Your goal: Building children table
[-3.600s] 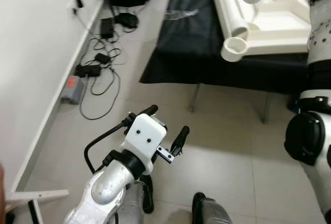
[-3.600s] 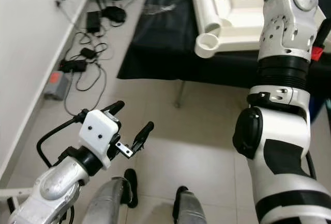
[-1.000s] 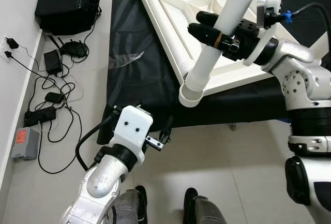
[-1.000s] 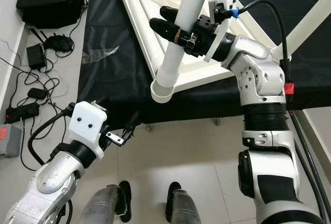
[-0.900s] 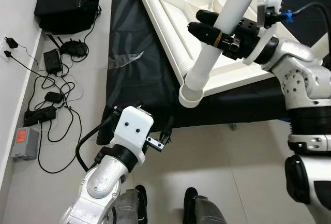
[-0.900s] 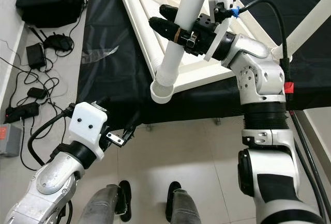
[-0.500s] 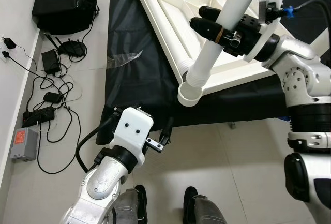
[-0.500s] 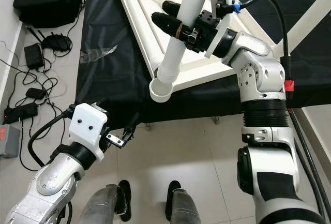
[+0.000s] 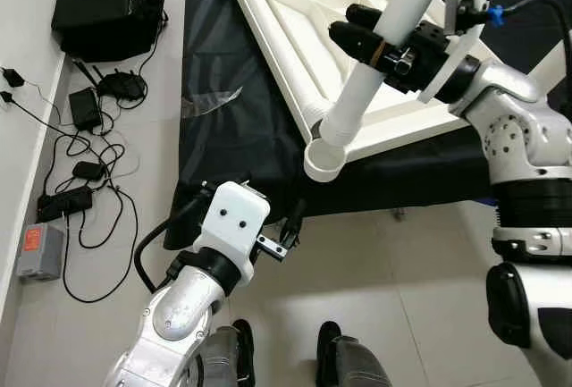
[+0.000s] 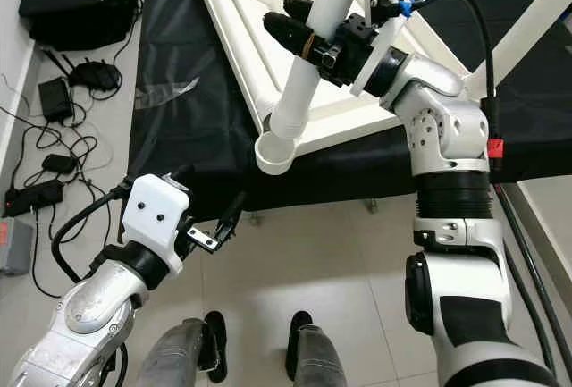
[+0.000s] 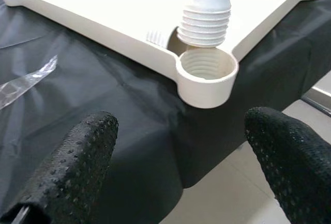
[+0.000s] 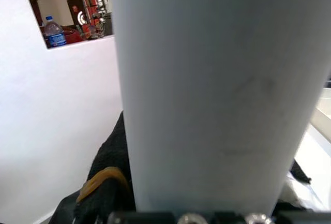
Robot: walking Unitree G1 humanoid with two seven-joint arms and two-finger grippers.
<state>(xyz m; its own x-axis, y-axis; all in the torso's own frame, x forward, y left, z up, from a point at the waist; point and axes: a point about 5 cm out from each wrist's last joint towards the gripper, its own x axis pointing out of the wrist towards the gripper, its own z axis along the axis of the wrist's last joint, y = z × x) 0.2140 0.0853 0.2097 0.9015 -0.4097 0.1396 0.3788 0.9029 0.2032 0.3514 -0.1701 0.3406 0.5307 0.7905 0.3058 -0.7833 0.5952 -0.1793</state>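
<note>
The white plastic table top (image 9: 268, 43) lies upside down on a black cloth (image 9: 232, 146). Its near corner ends in a round socket (image 9: 323, 160). My right gripper (image 9: 347, 26) is shut on a white table leg (image 9: 353, 101), holding it tilted. The leg's threaded end (image 11: 205, 25) hangs just over the socket (image 11: 206, 74); I cannot tell whether they touch. My left gripper (image 9: 250, 201) is open and holds nothing, low in front of the cloth's edge and pointing at the socket. In the right wrist view the leg (image 12: 217, 89) stands close against a black finger (image 12: 111, 172).
A black bag (image 9: 98, 3) and cables with power adapters (image 9: 80, 172) lie on the tiled floor by the left wall. A scrap of clear plastic (image 9: 214, 99) lies on the cloth. Another white leg (image 10: 536, 21) rises at the right. A person's feet (image 9: 331, 360) stand below.
Since the earliest frames the view has swung from the floor to the table. Over the last second the right gripper keeps its hold on the leg above the socket; the left gripper stays open.
</note>
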